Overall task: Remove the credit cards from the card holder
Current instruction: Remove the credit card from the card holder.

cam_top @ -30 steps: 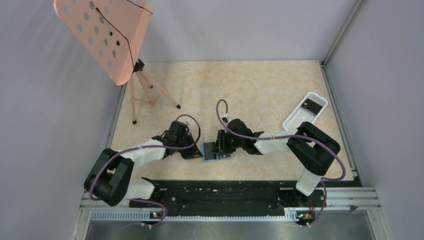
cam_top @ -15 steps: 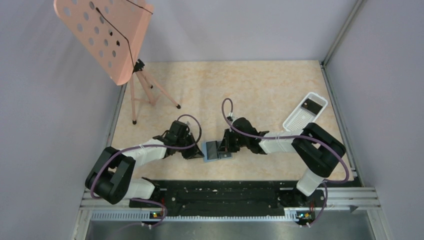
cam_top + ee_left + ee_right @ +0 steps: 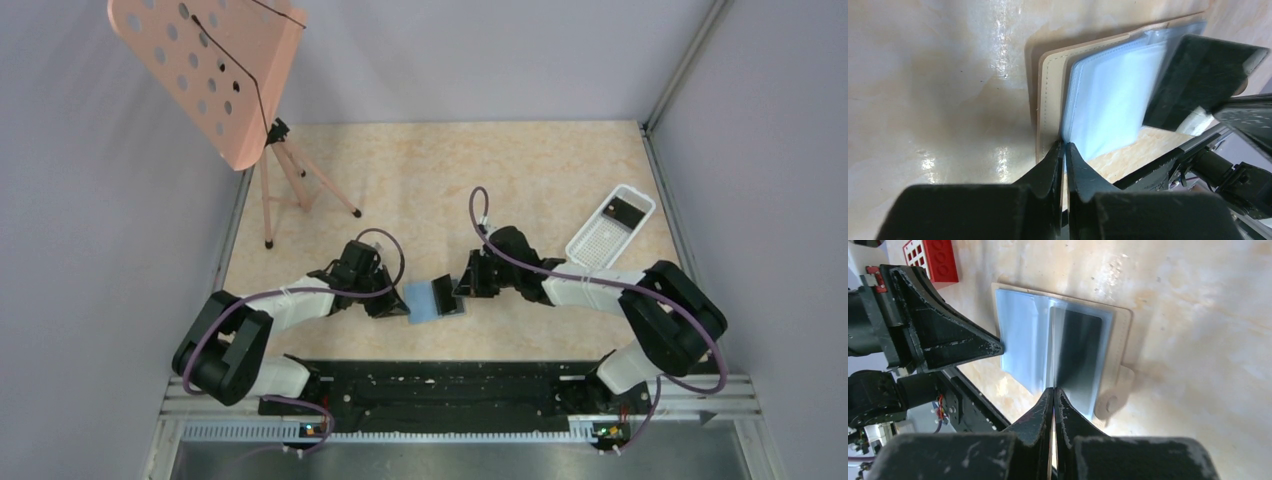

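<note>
The card holder (image 3: 424,299) lies open on the table near the front edge, light blue inside with a tan border (image 3: 1050,95). My left gripper (image 3: 1064,145) is shut on the edge of its left blue panel (image 3: 1020,340); it also shows in the top view (image 3: 397,301). My right gripper (image 3: 1054,388) is shut on a thin dark credit card (image 3: 1198,75), which I see edge-on in its own wrist view and tilted up over the holder's right half. A dark rectangle (image 3: 1079,355) shows in the right panel. The right gripper sits just right of the holder (image 3: 463,289).
A white perforated tray (image 3: 598,238) stands at the right with a dark card (image 3: 624,211) in it. A pink music stand (image 3: 215,70) on a tripod is at the back left. A red-and-white block (image 3: 930,257) lies near the left gripper.
My right gripper has drawn back to the right with the dark card, uncovering the holder's blue left panel. The left gripper has stayed on the holder's edge.
</note>
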`<act>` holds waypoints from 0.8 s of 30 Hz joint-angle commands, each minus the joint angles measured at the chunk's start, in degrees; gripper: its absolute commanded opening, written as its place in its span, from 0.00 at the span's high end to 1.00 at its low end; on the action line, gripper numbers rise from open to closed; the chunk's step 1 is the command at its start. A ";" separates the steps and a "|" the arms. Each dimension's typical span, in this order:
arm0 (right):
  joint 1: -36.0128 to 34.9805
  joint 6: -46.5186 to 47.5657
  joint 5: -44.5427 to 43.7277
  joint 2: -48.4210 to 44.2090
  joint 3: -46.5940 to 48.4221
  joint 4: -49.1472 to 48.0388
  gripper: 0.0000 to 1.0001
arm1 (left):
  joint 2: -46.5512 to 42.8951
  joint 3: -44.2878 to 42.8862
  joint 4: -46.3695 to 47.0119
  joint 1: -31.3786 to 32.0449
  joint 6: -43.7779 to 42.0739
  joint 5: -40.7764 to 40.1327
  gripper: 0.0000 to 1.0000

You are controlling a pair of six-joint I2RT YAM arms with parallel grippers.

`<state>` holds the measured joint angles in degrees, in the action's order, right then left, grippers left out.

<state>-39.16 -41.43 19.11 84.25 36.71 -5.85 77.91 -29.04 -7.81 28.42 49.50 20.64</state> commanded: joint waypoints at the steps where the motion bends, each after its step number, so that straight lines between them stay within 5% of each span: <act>1: 2.37 1.22 0.30 -6.78 -1.03 4.60 1.00 | -0.87 -2.51 -4.06 0.57 -2.81 -1.27 0.88; 10: 2.59 -8.02 -1.46 -14.47 -0.72 10.07 1.00 | -8.55 -11.19 -4.90 8.75 -12.49 -9.74 0.67; 16: 2.58 -16.53 -0.41 -18.03 0.07 9.26 1.00 | -14.74 -9.58 6.91 24.64 -36.35 -20.93 0.60; 24: 2.59 -20.80 1.58 -20.99 0.35 7.51 1.00 | -18.84 -3.25 19.68 32.57 -54.43 -26.46 0.53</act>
<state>-36.84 -58.74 19.14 65.84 35.62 4.14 59.77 -34.48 3.20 58.63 8.71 -1.34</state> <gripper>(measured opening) 0.004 0.454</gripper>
